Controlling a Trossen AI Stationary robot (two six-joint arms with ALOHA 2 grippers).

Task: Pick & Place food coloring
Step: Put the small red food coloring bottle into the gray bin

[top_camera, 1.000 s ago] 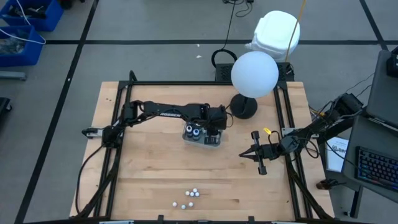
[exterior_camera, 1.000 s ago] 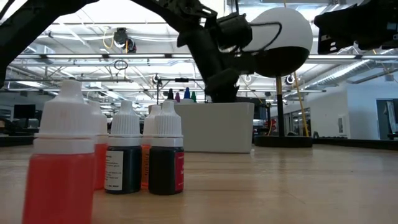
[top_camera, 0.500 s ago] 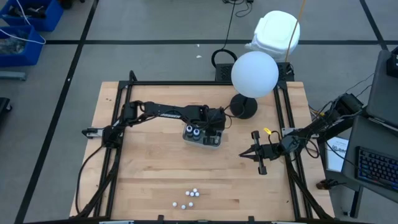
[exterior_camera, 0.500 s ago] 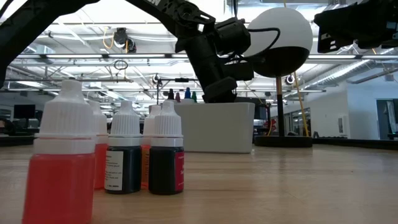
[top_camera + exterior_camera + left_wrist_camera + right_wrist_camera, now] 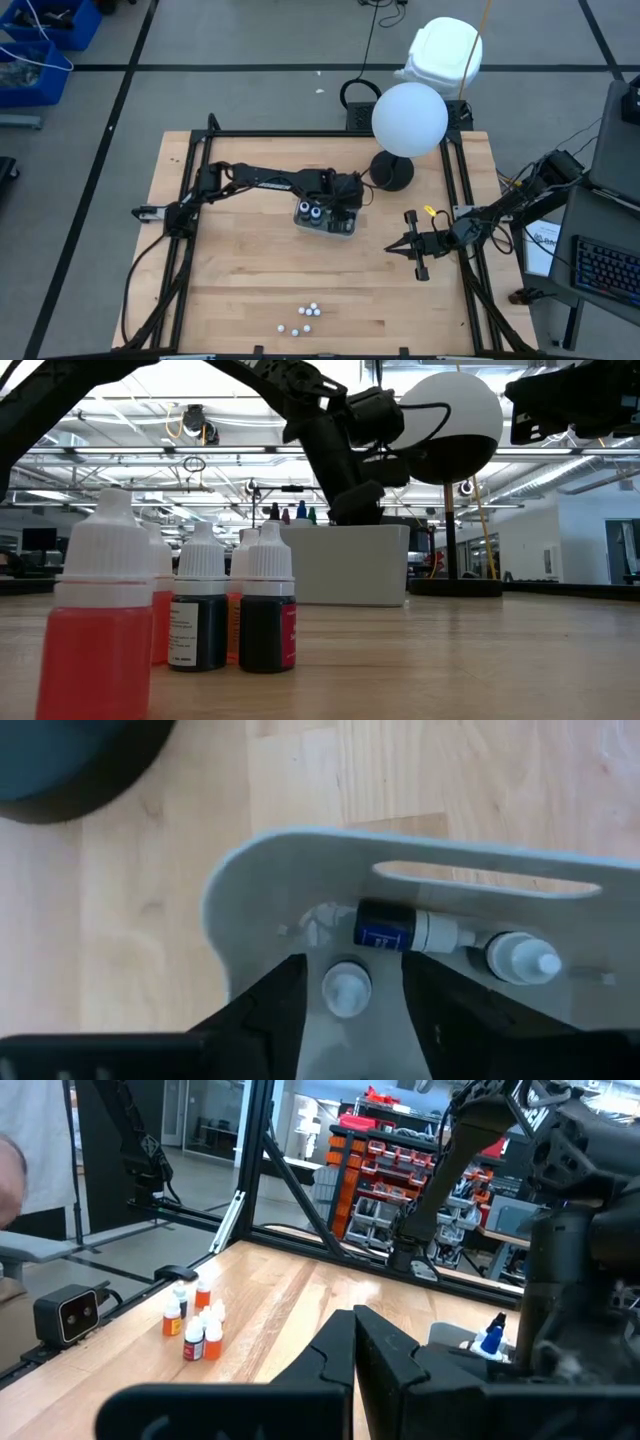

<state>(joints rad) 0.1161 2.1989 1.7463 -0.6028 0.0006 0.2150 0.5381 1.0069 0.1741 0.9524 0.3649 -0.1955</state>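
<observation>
Several small food coloring bottles (image 5: 305, 315) with white caps stand upright near the table's front edge, close to the low camera (image 5: 200, 610). More bottles (image 5: 312, 211) are in the shallow grey tray (image 5: 345, 232) at mid-table. My left gripper (image 5: 348, 1020) points steeply down into the tray, open. Its fingers stand on either side of an upright white-capped bottle (image 5: 347, 990) with a gap on each side. Beside it a blue-labelled bottle (image 5: 400, 930) lies on its side and another (image 5: 520, 958) stands. My right gripper (image 5: 392, 249) waits shut at the table's right, clear of everything.
A lamp with a white globe (image 5: 408, 118) and a black round base (image 5: 390, 172) stands just behind the tray, close to my left gripper. Black frame rails (image 5: 190, 230) run along the table's left and right sides. Bare wood lies between the tray and the front bottles.
</observation>
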